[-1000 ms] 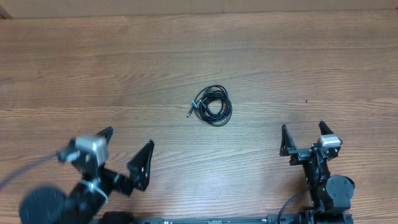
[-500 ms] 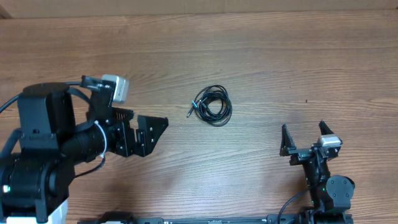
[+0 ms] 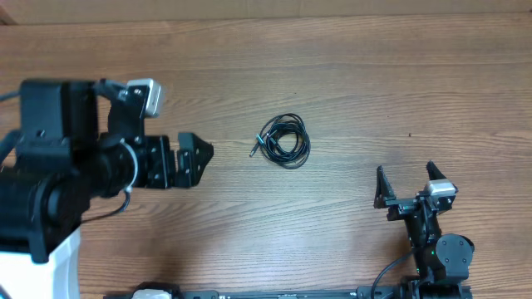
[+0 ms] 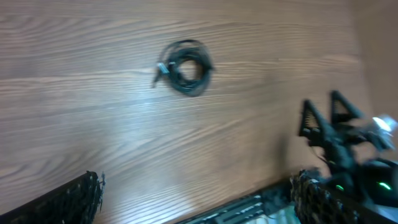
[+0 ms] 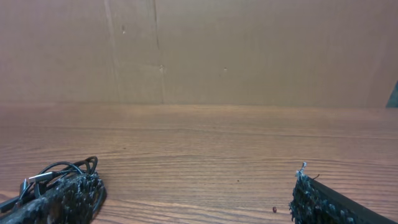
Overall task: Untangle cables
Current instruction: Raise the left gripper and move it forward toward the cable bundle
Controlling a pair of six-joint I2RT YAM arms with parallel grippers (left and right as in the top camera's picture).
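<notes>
Jaws gape, apart from thin, apparently coiled cables (image 3: 283, 139).

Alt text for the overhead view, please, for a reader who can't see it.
A small coil of thin black cables, one metal-tipped plug showing, lies on a brown wood-grain table. The left gripper, open, points at it from the side without touching; the right gripper, open, sits farther off near the bottom of the view.

Surface (image 3: 374, 75): pale brown wood grain, running side to side.
Cables (image 3: 284, 141): thin black cords, one small coil lying flat on it.
Speck (image 3: 410, 134): tiny dark mark, well right of the cables.
</notes>
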